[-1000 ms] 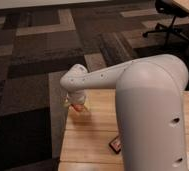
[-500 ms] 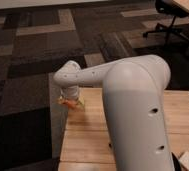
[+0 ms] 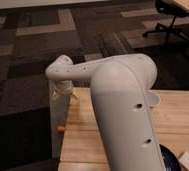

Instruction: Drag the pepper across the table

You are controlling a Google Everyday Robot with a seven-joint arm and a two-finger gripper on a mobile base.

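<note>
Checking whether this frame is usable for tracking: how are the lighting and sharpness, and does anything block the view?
Camera view: soft and slightly blurred throughout, dim on the carpet, brighter on the table; no strong glare. The white arm fills the centre and hides much of the tabletop. The gripper sits at the table's far left corner, small and indistinct. The pepper shows only as a small orange spot at the left edge.

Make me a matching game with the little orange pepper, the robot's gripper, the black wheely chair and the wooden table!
Things:
1. small orange-red tapered pepper
2. gripper of the white robot arm
3. black office chair
4. light wooden plank table

Places:
A. on the dark carpet, far back right
B. by the table's far left corner
C. at the table's left edge, nearer the camera
D. under the big arm

Pairs: 1-C, 2-B, 3-A, 4-D.
</note>
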